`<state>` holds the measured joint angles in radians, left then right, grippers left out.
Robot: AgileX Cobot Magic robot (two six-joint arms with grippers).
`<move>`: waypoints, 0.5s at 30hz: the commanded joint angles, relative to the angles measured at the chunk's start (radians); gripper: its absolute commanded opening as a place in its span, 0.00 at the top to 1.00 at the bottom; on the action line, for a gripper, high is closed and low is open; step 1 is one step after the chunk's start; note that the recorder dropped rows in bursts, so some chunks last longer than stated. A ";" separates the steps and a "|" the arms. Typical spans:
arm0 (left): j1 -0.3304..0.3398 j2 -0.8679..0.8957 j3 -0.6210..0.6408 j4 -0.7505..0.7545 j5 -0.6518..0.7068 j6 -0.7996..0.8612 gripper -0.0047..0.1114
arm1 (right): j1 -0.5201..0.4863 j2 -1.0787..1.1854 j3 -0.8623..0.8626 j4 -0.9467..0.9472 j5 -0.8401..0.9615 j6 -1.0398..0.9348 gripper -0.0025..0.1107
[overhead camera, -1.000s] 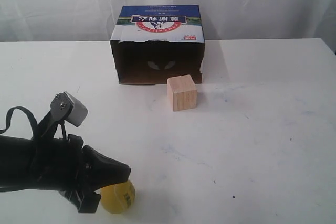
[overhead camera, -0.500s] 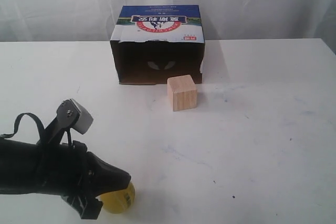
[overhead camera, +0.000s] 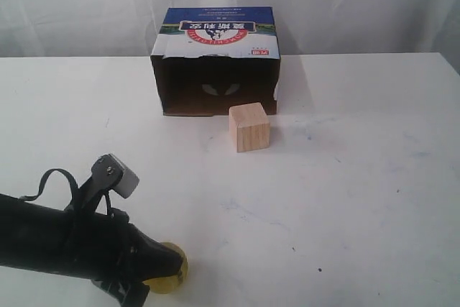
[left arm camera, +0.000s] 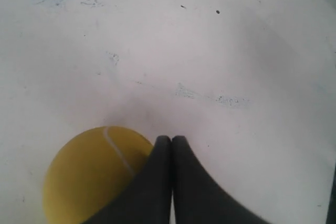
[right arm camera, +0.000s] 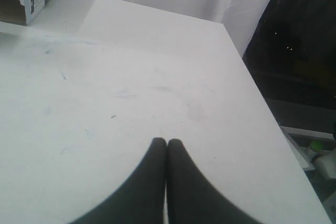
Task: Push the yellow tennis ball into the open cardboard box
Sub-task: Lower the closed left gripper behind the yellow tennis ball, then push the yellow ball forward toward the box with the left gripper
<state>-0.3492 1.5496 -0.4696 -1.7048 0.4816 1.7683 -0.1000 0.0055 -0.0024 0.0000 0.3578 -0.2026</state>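
I find the left pincer (left arm camera: 171, 139) with its fingers pressed together and clamped on nothing. Its tip lies low against the side of the yellow ball (left arm camera: 89, 178), though I cannot confirm firm contact. The ball sits at the near edge of the table (overhead camera: 359, 177), partly hidden under that arm in the exterior view. It is well apart from the cardboard box (overhead camera: 215, 28), whose dark mouth faces it from the far side. A wooden block (overhead camera: 249, 127) stands just before the right part of that mouth. The right pincer (right arm camera: 167, 143) is likewise closed, empty and idle. I judge the push barely begun, with nearly the whole run left.
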 commanded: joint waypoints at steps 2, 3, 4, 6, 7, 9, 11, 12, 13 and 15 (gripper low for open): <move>-0.002 0.037 0.003 -0.040 -0.044 0.130 0.96 | 0.001 -0.005 0.002 0.000 -0.014 -0.003 0.98; -0.002 0.042 -0.001 -0.040 -0.044 0.142 0.96 | 0.001 -0.005 0.002 0.000 -0.014 -0.003 0.98; -0.002 0.047 -0.010 -0.040 -0.044 0.146 0.96 | 0.001 -0.005 0.002 0.000 -0.014 -0.003 0.98; -0.002 0.055 -0.025 -0.040 -0.044 0.146 0.96 | 0.001 -0.005 0.002 0.000 -0.014 -0.003 0.98; -0.002 0.060 -0.034 -0.040 -0.041 0.146 0.96 | 0.001 -0.005 0.002 0.000 -0.014 -0.003 0.98; -0.002 0.062 -0.058 -0.040 -0.041 0.146 0.96 | 0.001 -0.005 0.002 0.000 -0.014 -0.003 0.98; -0.002 0.064 -0.082 -0.040 -0.046 0.148 0.96 | 0.001 -0.005 0.002 0.000 -0.014 -0.003 0.98; -0.002 0.066 -0.096 -0.040 -0.055 0.152 0.96 | 0.001 -0.005 0.002 0.000 -0.014 -0.003 0.98; -0.002 0.066 -0.111 -0.040 -0.067 0.159 0.96 | 0.001 -0.005 0.002 0.000 -0.014 -0.003 0.98; -0.002 0.066 -0.136 -0.040 -0.102 0.168 0.96 | 0.001 -0.005 0.002 0.000 -0.014 -0.003 0.98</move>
<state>-0.3492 1.6095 -0.5813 -1.7230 0.4378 1.9185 -0.1000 0.0055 -0.0024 0.0000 0.3578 -0.2026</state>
